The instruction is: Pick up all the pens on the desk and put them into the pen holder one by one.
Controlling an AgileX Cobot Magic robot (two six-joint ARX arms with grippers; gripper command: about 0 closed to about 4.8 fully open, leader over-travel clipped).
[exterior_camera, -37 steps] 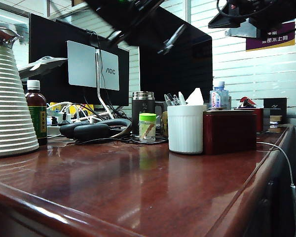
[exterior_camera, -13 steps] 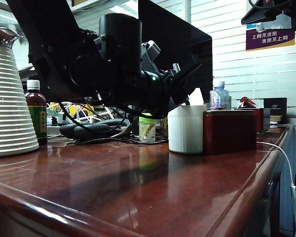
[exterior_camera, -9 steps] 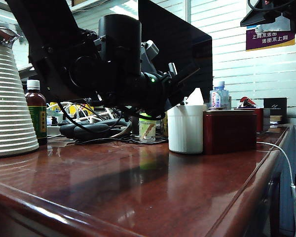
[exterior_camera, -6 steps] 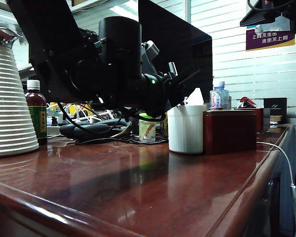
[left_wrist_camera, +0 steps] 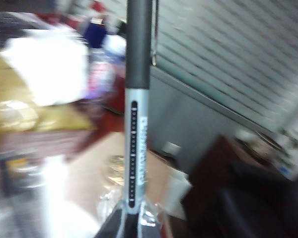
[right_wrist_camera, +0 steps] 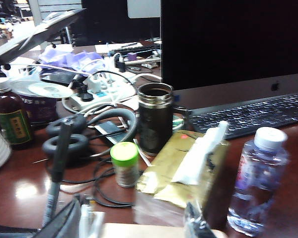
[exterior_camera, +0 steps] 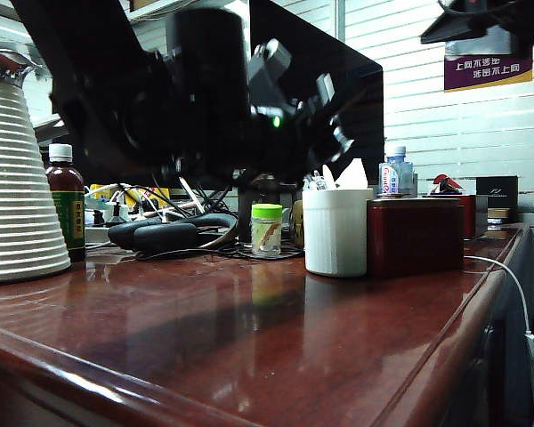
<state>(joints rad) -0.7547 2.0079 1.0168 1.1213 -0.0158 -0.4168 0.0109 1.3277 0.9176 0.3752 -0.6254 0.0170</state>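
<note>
The white ribbed pen holder (exterior_camera: 336,231) stands on the glossy reddish-brown desk (exterior_camera: 249,347), with pen tips (exterior_camera: 316,181) showing above its rim. My left gripper (exterior_camera: 331,116) hangs blurred just above and left of the holder. In the left wrist view it (left_wrist_camera: 133,220) is shut on a pen (left_wrist_camera: 137,124) with a silver barrel and a black end, pointing away from the jaws. My right gripper (right_wrist_camera: 131,213) is open with nothing between its fingers; its arm (exterior_camera: 481,18) is high at the upper right. A dark tilted pen (right_wrist_camera: 57,173) shows beside its finger.
A big white ribbed cone (exterior_camera: 18,187) and a brown bottle (exterior_camera: 65,205) stand at the left. A green-capped jar (exterior_camera: 266,229), headphones (exterior_camera: 160,233) and cables lie behind. A dark red box (exterior_camera: 414,236) touches the holder's right side. A thermos mug (right_wrist_camera: 155,119) and a water bottle (right_wrist_camera: 256,178) stand further back.
My left gripper has tipped and risen with the pen from beside the holder's rim to above it. The right arm at the top has shifted slightly left.
</note>
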